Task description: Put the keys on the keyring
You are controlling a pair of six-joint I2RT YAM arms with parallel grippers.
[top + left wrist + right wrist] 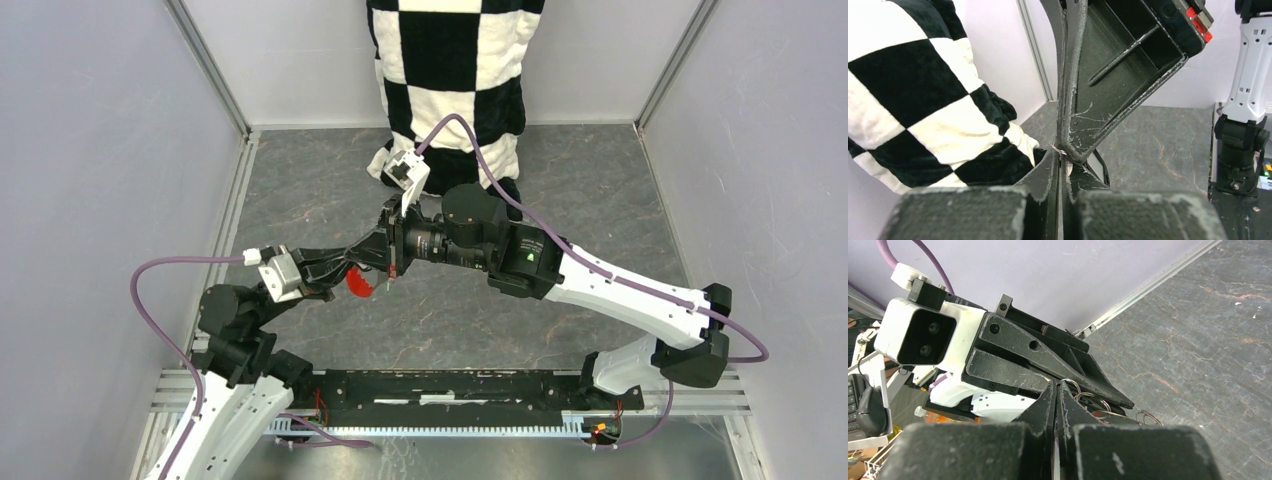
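The left end effector (1061, 161) is closed, its fingers pinching a thin wire ring. The right end effector (1056, 390) has its fingers pressed together, tip to tip with the left one above the middle of the grey bench (600, 180); I cannot tell what, if anything, it grips. The keyring (356, 284) hangs under the left fingers, red tag down, clear of the bench. Its ring (1060, 149) sits where the tips meet. The green key (386, 289) shows only as a speck just beside the tag.
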